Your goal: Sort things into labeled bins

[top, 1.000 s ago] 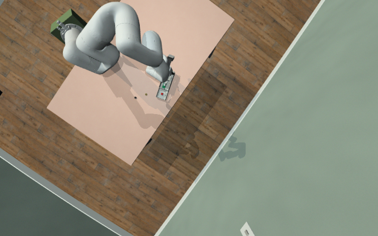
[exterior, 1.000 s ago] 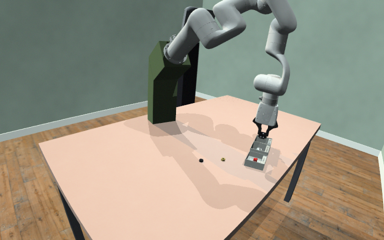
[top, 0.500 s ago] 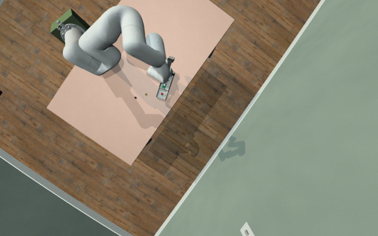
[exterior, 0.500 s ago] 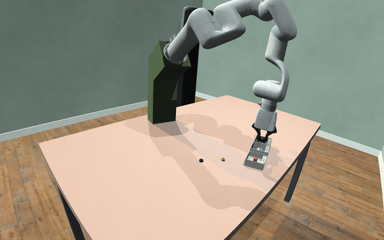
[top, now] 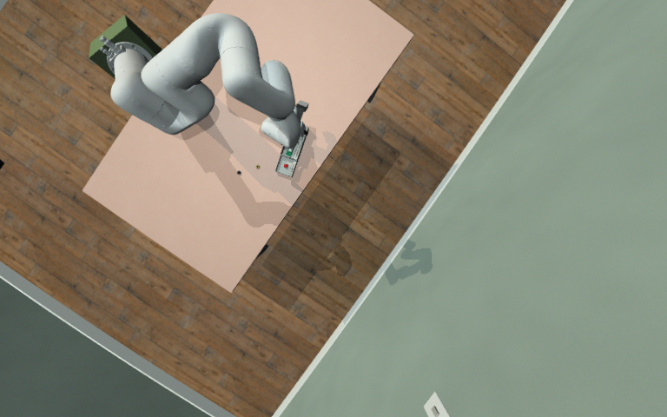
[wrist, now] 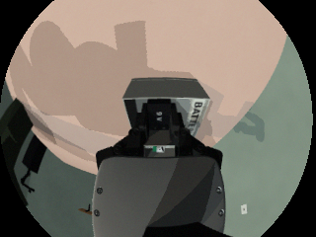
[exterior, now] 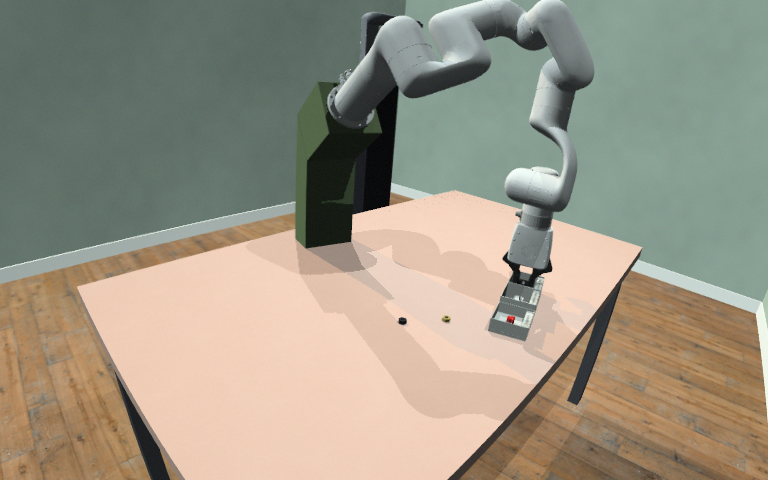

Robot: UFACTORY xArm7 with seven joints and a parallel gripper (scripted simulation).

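Note:
Three grey bins stand joined end to end near the table's right edge. The near bin point(exterior: 510, 324) holds a small red thing point(exterior: 511, 320). My gripper point(exterior: 524, 278) hangs just above the far bin point(exterior: 525, 292) and is shut on a 9V battery. In the wrist view the bin point(wrist: 168, 102) lies right beyond the fingers; its label is only partly readable. A small black ring point(exterior: 402, 321) and a small yellow-brown ring point(exterior: 445, 318) lie on the table left of the bins.
The green robot pedestal point(exterior: 325, 172) stands at the table's back edge. The table's right edge point(exterior: 590, 339) runs close beside the bins. The arm's shadow falls across the table middle.

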